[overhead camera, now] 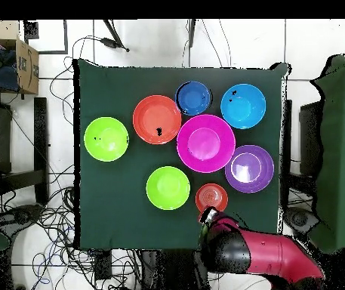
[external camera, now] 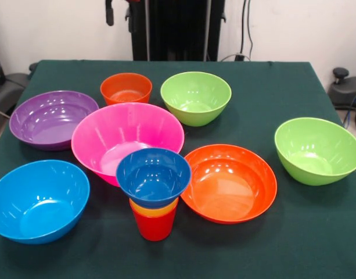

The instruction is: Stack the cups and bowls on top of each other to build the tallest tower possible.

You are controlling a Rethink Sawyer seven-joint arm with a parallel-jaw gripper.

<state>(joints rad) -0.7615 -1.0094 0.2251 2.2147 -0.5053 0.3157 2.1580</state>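
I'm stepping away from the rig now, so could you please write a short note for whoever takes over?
Gripper: drawn back at the table edge by the small orange-red plastic bowl; open.
Done: the tower so far is a red plastic cup, an orange cup in it and a small dark blue bowl on top.
Left: purple bowl, pink bowl, light blue bowl, large orange-red bowl, two lime green bowls and the small orange-red one, all loose on the green tablecloth.

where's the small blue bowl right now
In the front view the small blue bowl sits atop the stacked cups, between the pink bowl and the big orange bowl.
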